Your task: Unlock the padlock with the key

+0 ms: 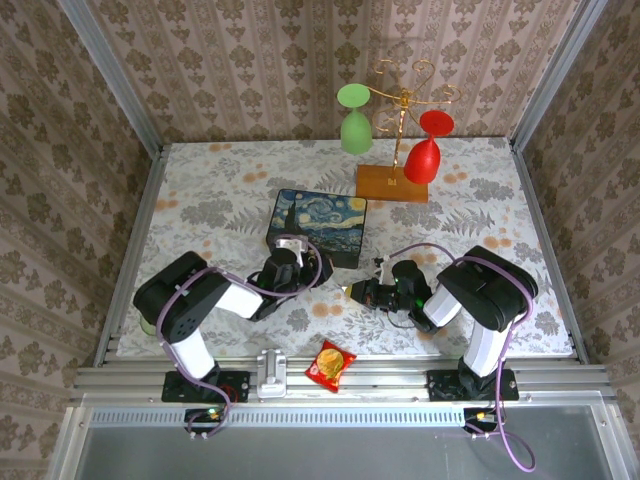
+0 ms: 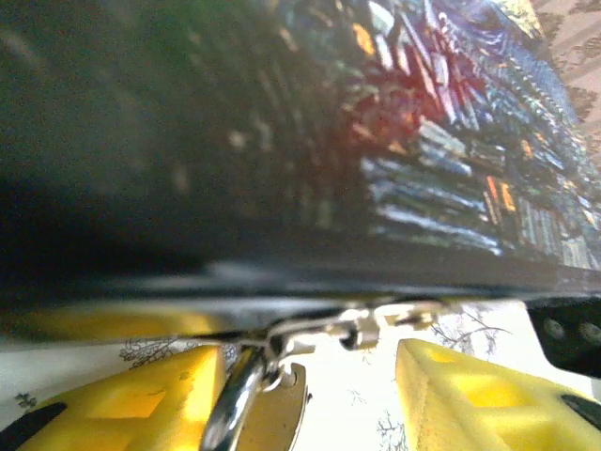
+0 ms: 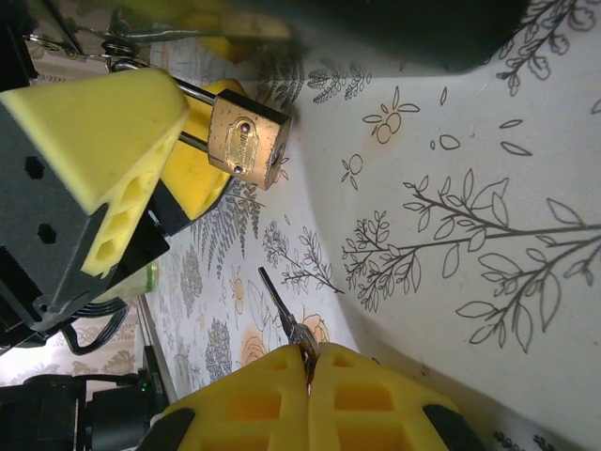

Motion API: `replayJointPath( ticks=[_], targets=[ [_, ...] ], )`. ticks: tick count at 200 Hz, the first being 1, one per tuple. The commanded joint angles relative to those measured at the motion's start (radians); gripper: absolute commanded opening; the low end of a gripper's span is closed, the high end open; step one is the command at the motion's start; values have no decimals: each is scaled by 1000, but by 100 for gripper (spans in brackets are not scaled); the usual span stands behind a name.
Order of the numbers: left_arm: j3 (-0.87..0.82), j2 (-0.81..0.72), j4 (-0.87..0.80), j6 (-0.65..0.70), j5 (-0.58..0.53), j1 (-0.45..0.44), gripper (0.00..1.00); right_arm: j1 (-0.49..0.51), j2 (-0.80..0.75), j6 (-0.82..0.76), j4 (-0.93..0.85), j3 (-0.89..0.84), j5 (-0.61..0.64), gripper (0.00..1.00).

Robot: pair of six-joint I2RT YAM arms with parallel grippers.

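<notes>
Key point(image 3: 282, 305) and padlock point(image 3: 247, 141) are near each other but not touching, and the coming move depends on that gap. In the right wrist view the right gripper point(image 3: 308, 362) has its yellow fingers pressed together on the bow of the key. The thin blade sticks out ahead of them, pointing up and slightly left.

The padlock hangs above and a little left of the blade tip, just off the floral worktop point(image 3: 451, 141). Its shackle point(image 3: 192, 92) passes through the clasp point(image 2: 357, 324) on the front of the Starry Night box point(image 1: 320, 225). The body's long axis slants from the shackle at upper left down to the base at lower right. The keyway end therefore seems to face down and right, oblique to the blade. I cannot make out the slot itself.

The left gripper point(image 2: 315, 376) has its fingers apart around the lock. The brass body leans against one finger and stands clear of the other, so it is braced, not clamped.

The right arm holds the key and is the one to close in. The blade will likely need to swing into line with the body before it advances.
</notes>
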Motion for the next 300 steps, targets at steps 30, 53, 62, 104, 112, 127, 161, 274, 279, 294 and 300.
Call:
replayJointPath(
  ticks=[30, 53, 62, 104, 112, 127, 161, 274, 279, 294, 300],
  targets=[
    [40, 56, -217, -4, -207, -86, 40, 5, -10, -26, -42, -11, 22, 0],
    [20, 111, -105, -37, -196, -89, 29, 6, -11, -26, -45, -11, 30, 0],
    [22, 125, -86, -45, -186, -87, 29, 8, -8, -25, -45, -10, 32, 0],
    [17, 128, -46, -74, -173, -88, 19, 17, -7, -21, -50, -6, 42, 0],
    [14, 124, -32, -80, -157, -86, 17, 17, -6, -19, -48, -6, 44, 0],
    [9, 118, -5, -113, -113, -80, 17, 17, -4, -7, -42, -6, 48, 0],
    [0, 85, 58, -197, -27, -76, 10, 4, 34, 63, 63, -5, 14, 0],
    [-53, 96, 317, -375, 105, -32, 4, -72, 141, 225, 203, 58, -175, 0],
    [-54, 95, 319, -376, 106, -31, 4, -76, 149, 236, 212, 61, -178, 0],
    [-54, 79, 287, -360, 102, -31, 4, -79, 145, 235, 212, 69, -182, 0],
    [-53, 68, 260, -350, 95, -34, 4, -79, 140, 235, 210, 70, -188, 0]
  ],
)
